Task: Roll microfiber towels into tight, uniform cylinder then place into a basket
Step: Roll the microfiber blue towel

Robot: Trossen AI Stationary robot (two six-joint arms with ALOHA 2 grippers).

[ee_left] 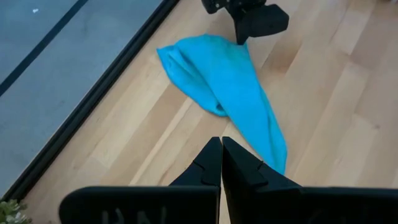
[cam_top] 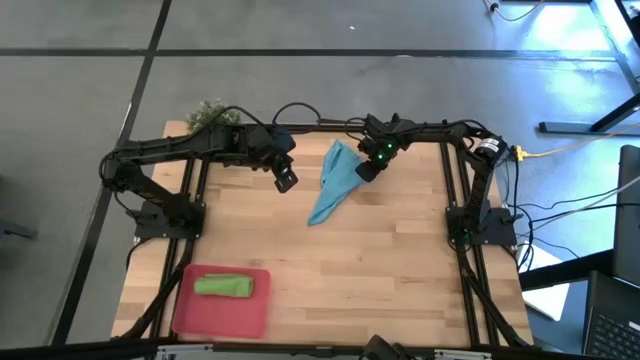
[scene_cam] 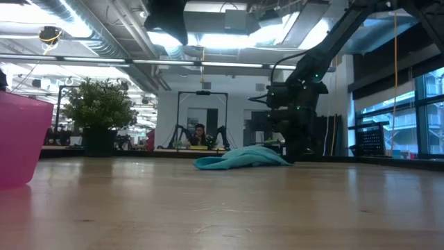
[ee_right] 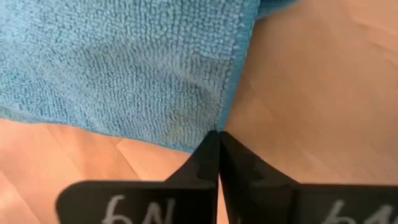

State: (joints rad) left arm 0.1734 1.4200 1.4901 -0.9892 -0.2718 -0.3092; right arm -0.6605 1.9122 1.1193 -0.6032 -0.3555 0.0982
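With the green towel [cam_top: 224, 286] already laid in the basket [cam_top: 256, 322], the blue towel [cam_top: 334, 180] is pinched at its edge by the right gripper [cam_top: 367, 172] (left gripper [cam_top: 287, 181] closed, empty), and spreading flat is judged next

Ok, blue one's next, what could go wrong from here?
The right hand has shut at the very edge of the blue towel, so it may have pinched only a sliver, or nothing, and could slip off when pulled. The towel lies crumpled in a long, twisted shape, so rolling it as is would likely give an uneven cylinder.
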